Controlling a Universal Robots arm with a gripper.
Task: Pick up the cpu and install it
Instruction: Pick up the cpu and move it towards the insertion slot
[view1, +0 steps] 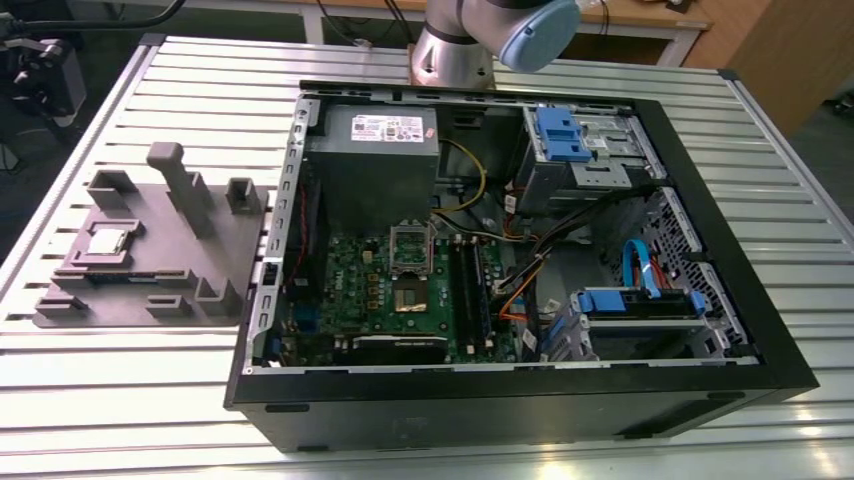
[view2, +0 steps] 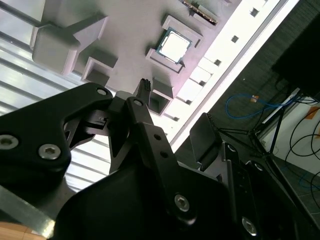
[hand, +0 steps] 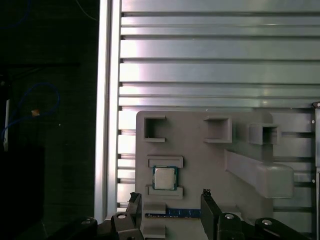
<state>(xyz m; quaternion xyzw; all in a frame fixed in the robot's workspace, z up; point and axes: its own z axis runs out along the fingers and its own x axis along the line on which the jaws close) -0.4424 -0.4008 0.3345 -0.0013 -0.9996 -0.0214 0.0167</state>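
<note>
The cpu (view1: 107, 243) lies flat, metal top up, between two low blocks on the grey plate (view1: 167, 255). The plate sits at the exterior view's left on the slatted desk (view1: 200, 90), just beside the open computer case (view1: 534, 400). A green motherboard (view1: 360, 295) lies inside the case. Part of the arm (view1: 467, 45) shows at the upper middle of that frame, behind the case. In the first wrist view the claw (hand: 170, 195) hangs over the plate with its fingers (hand: 207, 212) part open and nothing held. The cpu sits apart from the tips, in line with the gap between them.
</note>
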